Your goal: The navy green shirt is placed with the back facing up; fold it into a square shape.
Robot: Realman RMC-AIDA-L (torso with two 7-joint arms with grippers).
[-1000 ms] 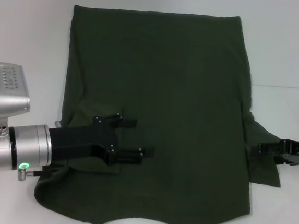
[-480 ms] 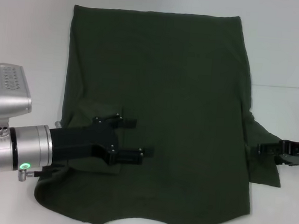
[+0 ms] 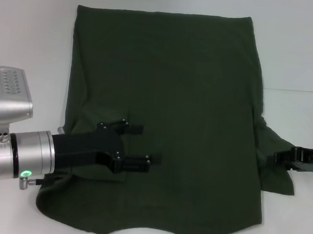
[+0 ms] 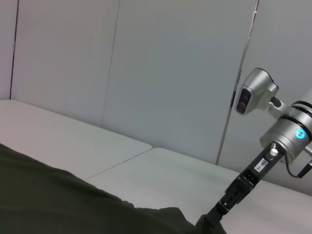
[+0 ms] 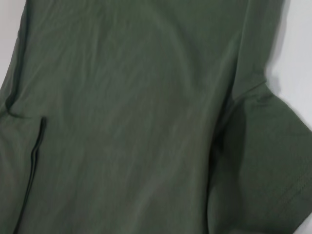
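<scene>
The navy green shirt (image 3: 169, 96) lies flat on the white table, hem at the far side and curved neckline at the near edge. Its left sleeve is folded in over the body. My left gripper (image 3: 142, 145) hovers open over that folded sleeve at the shirt's near left, with nothing between its fingers. At the right edge, my right gripper (image 3: 278, 159) is shut on the spread right sleeve (image 3: 274, 176). The left wrist view shows the right gripper (image 4: 217, 219) meeting the cloth, which bulges up there. Shirt fabric (image 5: 122, 122) and the sleeve seam fill most of the right wrist view.
The white table (image 3: 31, 40) extends on both sides of the shirt, with a seam line (image 3: 301, 91) on the right. Pale wall panels (image 4: 170, 73) stand behind the table in the left wrist view.
My right gripper has shifted slightly to the right at the sleeve. The left gripper and the shirt body have hardly moved.
</scene>
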